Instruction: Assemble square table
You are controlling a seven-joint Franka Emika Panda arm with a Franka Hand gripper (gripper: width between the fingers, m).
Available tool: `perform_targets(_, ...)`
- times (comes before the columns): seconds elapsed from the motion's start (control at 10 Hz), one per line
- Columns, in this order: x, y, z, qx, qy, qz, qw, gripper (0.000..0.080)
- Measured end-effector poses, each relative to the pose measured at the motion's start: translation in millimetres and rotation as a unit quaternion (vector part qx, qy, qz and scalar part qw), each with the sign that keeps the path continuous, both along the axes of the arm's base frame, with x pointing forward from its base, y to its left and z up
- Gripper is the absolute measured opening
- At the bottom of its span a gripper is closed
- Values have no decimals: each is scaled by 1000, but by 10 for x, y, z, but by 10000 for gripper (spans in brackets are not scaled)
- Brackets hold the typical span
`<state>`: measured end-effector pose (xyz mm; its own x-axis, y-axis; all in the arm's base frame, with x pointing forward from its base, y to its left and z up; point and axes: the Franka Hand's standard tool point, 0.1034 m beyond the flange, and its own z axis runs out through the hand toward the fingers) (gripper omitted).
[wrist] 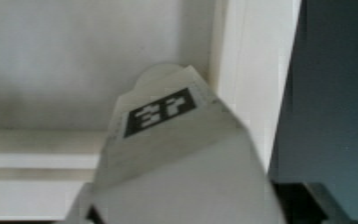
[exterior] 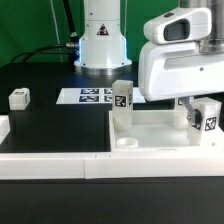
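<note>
The step in hand looks like seating another leg: the gripper (exterior: 198,104) hangs low over the exterior view's right side of the square table slab (exterior: 150,126), and its jaws appear clamped on a tagged white leg (exterior: 206,119), upright with its lower end at or just above the slab near that edge. Another leg (exterior: 121,98) stands at the slab's far corner, and a loose leg (exterior: 19,97) lies well apart on the black tabletop (exterior: 50,125), left of the marker board (exterior: 85,96). The next move probably calls for centring the held leg's end over a corner socket, then lowering and turning it in without tilting. The wrist view shows that leg (wrist: 163,150) against the slab's raised rim (wrist: 247,60), but its lower end and the socket are hidden. The fingertips are masked by the hand's body, and what looks like a fourth leg stands partly hidden behind it.
</note>
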<state>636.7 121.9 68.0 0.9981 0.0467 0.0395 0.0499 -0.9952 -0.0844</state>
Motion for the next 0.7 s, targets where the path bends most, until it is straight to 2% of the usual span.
perform_targets(0.2,2,-14,0,1,3,-31,1000,296)
perform_targets(0.4,5,-50,-4,3,10,-132,991,296)
perform_targets(0.5,11,-71,-10,5,12,-197,980,296)
perform_targets(0.7,0,-112,-13,9,21,-358,933,296)
